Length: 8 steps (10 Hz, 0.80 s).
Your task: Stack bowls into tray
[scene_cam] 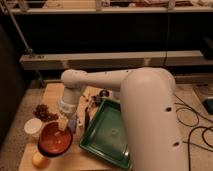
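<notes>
We see a reddish-brown bowl [53, 142] tilted over the front left corner of the wooden table [52, 93]. It is outside the green tray [111, 133], just to the tray's left. A smaller white bowl [33, 127] stands just beside it, closer to the left edge and apart from the tray. A round yellow-orange thing [39, 159] lies at the front edge, below the brown bowl's near side.

The gripper [63, 123] hangs at the back rim of the brown bowl, pointing down, and its pale tip seems to meet the rim. We cannot tell how far open it is, nor whether it has hold of the bowl.

The tray lies askew toward the right edge of the table, one corner aimed at the back edge. The white arm [145, 115] reaches across from the right, and its thick nearest part covers the tray's right side.

A dark brown clump [44, 112] lies near the left edge, behind the white bowl. Some small dark items [93, 104] sit between the arm and the tray's back corner; we cannot make out what they are. Cables [193, 116] trail over the floor on the right.
</notes>
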### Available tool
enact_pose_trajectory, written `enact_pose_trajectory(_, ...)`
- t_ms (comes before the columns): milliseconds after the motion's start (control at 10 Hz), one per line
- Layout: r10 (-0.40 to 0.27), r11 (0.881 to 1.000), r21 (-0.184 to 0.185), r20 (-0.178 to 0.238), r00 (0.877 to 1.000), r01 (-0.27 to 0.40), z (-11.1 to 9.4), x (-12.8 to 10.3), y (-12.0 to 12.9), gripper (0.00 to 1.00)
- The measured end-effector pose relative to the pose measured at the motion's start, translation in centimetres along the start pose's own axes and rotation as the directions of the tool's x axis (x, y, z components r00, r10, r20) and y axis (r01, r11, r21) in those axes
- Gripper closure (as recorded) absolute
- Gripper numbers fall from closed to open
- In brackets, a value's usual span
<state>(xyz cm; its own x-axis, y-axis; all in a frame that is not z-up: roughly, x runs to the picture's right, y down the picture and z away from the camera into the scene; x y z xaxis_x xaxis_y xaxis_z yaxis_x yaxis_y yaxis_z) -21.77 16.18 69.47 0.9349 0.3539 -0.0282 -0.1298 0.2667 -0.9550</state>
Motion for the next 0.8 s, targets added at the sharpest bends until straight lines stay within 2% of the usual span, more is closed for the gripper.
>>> enact_pose_trajectory(200,-0.005,1.000,0.016,-0.006,1.000,0.005,-3.0,-1.2,0.9,1.00)
enact_pose_trajectory(300,0.012,0.999,0.037,-0.003,1.000,-0.012,-5.0,-1.1,0.7,1.00)
enact_pose_trajectory(400,0.027,0.998,0.050,0.002,1.000,-0.027,-5.9,-0.5,0.5,1.00)
enact_pose_trajectory(500,0.054,0.996,0.068,0.018,0.998,-0.055,-6.9,0.8,0.2,1.00)
enact_pose_trajectory(800,0.144,0.980,0.125,0.099,0.985,-0.156,-10.1,7.5,-1.1,1.00)
